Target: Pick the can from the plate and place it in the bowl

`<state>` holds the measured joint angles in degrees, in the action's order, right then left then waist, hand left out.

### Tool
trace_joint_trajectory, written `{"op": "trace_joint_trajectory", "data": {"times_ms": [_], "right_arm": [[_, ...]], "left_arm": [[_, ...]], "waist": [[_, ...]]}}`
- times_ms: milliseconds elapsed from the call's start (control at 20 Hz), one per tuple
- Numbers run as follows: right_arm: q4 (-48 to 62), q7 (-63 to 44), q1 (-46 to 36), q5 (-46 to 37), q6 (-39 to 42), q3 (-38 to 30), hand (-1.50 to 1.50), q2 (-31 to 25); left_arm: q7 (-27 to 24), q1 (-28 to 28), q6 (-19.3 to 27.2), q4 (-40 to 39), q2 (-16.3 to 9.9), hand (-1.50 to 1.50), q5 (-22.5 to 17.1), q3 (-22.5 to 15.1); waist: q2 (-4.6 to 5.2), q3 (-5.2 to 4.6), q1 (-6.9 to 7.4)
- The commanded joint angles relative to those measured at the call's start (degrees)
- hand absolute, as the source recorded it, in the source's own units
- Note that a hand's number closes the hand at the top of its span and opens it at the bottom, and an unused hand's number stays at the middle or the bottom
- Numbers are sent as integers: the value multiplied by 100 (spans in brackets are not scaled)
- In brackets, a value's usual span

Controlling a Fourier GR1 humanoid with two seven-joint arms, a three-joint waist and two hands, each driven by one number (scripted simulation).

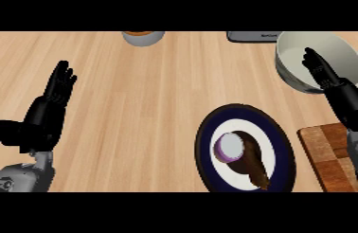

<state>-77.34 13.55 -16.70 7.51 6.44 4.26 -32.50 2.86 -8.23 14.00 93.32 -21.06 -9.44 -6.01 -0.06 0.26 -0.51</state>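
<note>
Head view: my right hand (323, 71), fingers straight and holding nothing, is over the pale round bowl (293, 76). The pale-topped purple can (241, 156) stands on the dark-rimmed white plate (276, 132), below-left of it. My left hand (52, 102) rests open, farther off.

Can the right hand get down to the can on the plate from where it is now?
Probably yes. The right hand is open over the bowl, and nothing lies between it and the can on the plate.
</note>
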Motion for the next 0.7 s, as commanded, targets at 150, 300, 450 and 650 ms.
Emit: {"op": "trace_joint_trajectory", "data": {"times_ms": [150,300,450,650], "right_arm": [[235,291,-589,1119,2343,1064,150,793],[221,1070,-1415,-393,1606,914,150,269],[1789,1233,-1281,1600,3320,657,-150,1076],[1774,2285,-1461,1300,4732,899,-150,690]], "left_arm": [[-32,-347,-25,-14,-179,0,352,-120],[147,-425,17,-240,-229,0,541,-213],[289,-562,151,-236,-163,0,662,-239],[423,-604,181,-293,-116,0,719,-296]], "waist": [[202,29,744],[157,8,574],[214,14,541],[177,21,460]]}}
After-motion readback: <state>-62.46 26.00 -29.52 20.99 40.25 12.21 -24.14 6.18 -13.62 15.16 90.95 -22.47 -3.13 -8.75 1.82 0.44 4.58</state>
